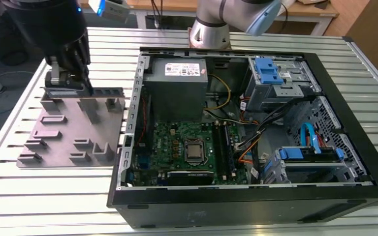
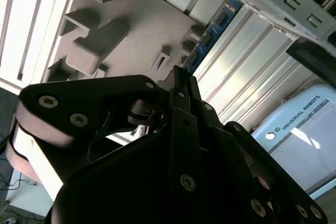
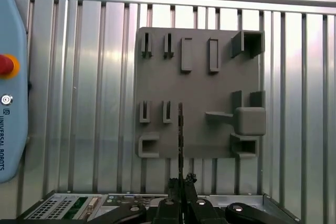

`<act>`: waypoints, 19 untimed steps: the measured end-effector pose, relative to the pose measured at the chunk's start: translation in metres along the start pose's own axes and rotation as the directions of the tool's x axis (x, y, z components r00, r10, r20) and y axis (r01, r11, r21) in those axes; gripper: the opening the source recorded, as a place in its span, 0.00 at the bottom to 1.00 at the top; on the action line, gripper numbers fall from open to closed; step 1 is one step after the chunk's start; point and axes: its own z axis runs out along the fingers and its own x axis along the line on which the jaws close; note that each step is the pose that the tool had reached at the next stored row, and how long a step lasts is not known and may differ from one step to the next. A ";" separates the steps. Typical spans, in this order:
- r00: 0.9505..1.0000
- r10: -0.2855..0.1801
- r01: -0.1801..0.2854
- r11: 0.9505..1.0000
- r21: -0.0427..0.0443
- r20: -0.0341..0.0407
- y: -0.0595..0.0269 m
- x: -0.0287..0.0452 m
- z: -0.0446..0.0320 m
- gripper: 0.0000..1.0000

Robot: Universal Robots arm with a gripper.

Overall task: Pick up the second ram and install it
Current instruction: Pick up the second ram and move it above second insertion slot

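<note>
So the black two-fingered claw (image 1: pixel 67 81) is closed tight on the second ram (image 3: pixel 180 129), a thin, flat, long memory stick. In the first wrist view the stick is seen edge-on as a skinny dark line running straight out from between the fingertips (image 3: pixel 173 186). In the second wrist view its flat side (image 2: pixel 210 35) is shown instead, a blue-green strip with dark chips, pinched near its middle by the fingertips.

The stick is held over the grey plastic fixture plate (image 3: pixel 199 85), the one covered in upright posts and little slots. Whether its lower edge is clear of the plate or just touching it can't really be told. In the exterior view the claw is moving over the far edge of that plate (image 1: pixel 57 130).

The plate is laid flat on the ribbed aluminium desk (image 1: pixel 18 196), just beside the open black computer case (image 1: pixel 346 98) and on the exterior view's left of it. Inside the case a green motherboard (image 1: pixel 169 137) is visible, with a square silver CPU socket (image 1: pixel 194 150) near its middle, well apart from the claw.

A pale blue teach pendant (image 3: pixel 10 77) with a red button is lying on the desk too, near the plate.
</note>
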 end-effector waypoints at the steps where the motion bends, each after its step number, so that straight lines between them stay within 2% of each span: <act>1: 1.000 0.000 0.000 1.000 0.000 0.000 -0.0045 0.0001 -0.0001 0.14; 19: 1.000 0.000 0.000 1.000 -0.002 0.000 -0.0864 0.0014 -0.0027 0.14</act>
